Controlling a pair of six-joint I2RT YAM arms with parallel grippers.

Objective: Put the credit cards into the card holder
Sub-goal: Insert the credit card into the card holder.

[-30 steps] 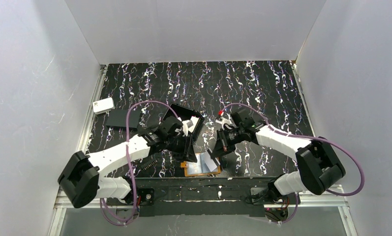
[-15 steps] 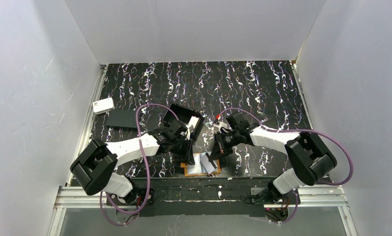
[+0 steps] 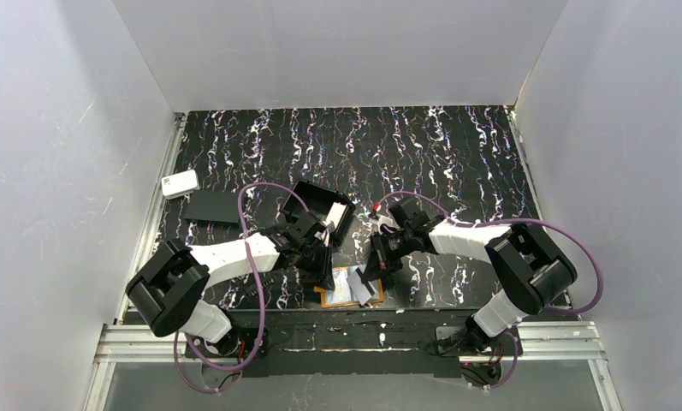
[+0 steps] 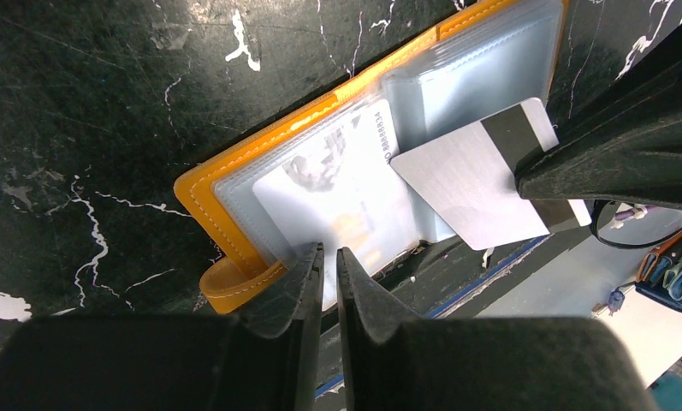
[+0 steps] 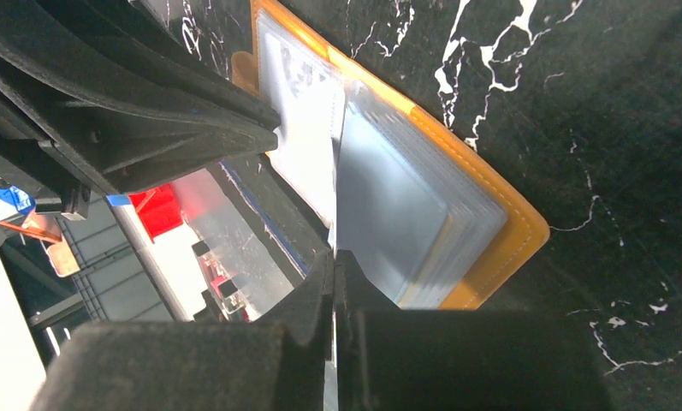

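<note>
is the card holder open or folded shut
Open. The card holder lies spread flat, both halves' clear pockets facing up inside the orange border; a printed card shows through one pocket.

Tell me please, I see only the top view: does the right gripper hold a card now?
Observer: Yes. The right gripper is shut on a grey card with a dark stripe, above the right pockets of the holder.
Operator: Is this card inside a pocket?
Observer: Not that I can see. In the left wrist view its free end lies on top of the pockets.
Operator: And the left gripper?
Observer: The left gripper is nearly shut at the edge of the holder's left half, where a pale card sits inside. Whether it pinches anything, I cannot tell.
</note>
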